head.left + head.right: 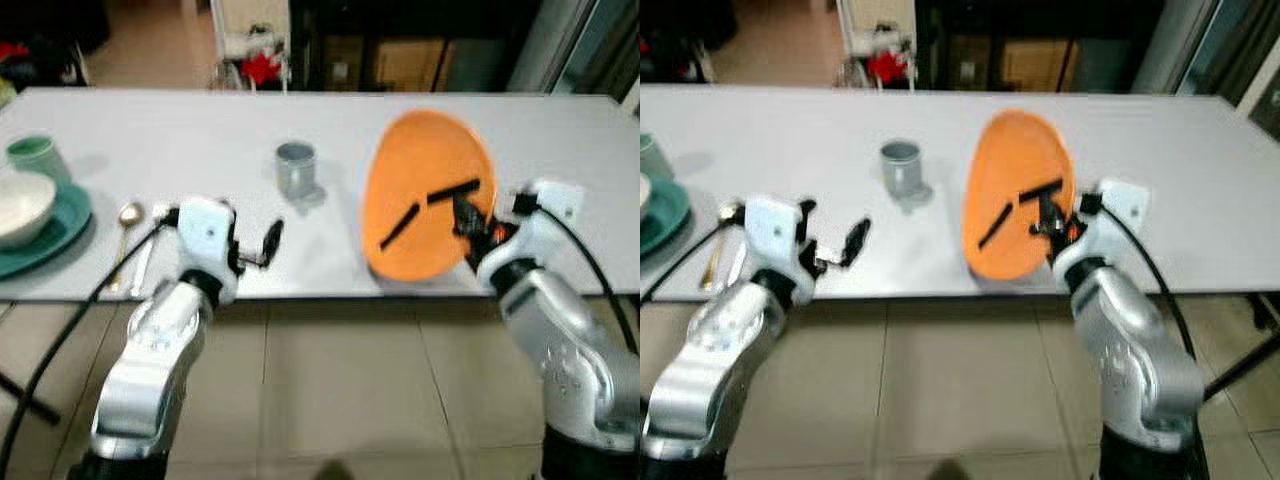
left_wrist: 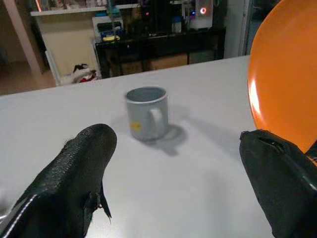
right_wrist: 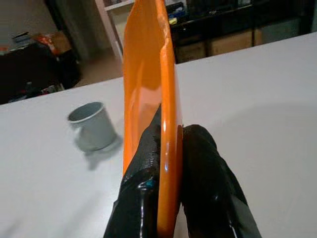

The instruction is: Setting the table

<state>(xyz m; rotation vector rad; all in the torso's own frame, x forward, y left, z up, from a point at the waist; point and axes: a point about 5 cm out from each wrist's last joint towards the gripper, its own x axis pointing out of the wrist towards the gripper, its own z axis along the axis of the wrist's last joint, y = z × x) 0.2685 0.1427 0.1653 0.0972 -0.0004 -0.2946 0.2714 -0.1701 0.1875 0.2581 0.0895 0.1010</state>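
Right end effector [image 3: 166, 198]: black padded fingers pinched tight on the rim of the orange plate [image 1: 428, 195], one finger on each face.
Left end effector [image 2: 183, 183]: fingers spread wide with nothing between them, held well above the near edge of the counter [image 1: 200, 140], aimed toward the grey mug [image 1: 296, 169].
Orange plate position: held almost on edge over the counter's near side, to the right of the mug; whether its lower rim touches the surface I cannot tell.
Done so far: at the counter's left end one place looks laid, with a teal plate [image 1: 62, 235] carrying a white bowl [image 1: 22, 205], a green cup [image 1: 37, 157] behind it, and a gold spoon [image 1: 126, 235] with another piece of cutlery just beside.
Left to do: by my judgement the orange plate must yet be laid flat for a second place, probably with the mug brought beside it.
Materials: plate smooth, glossy, thin-rimmed, round; mug matte grey, cylindrical, with a handle and a small yellow label; counter pale, plain, matte; fingers coarse-textured black.
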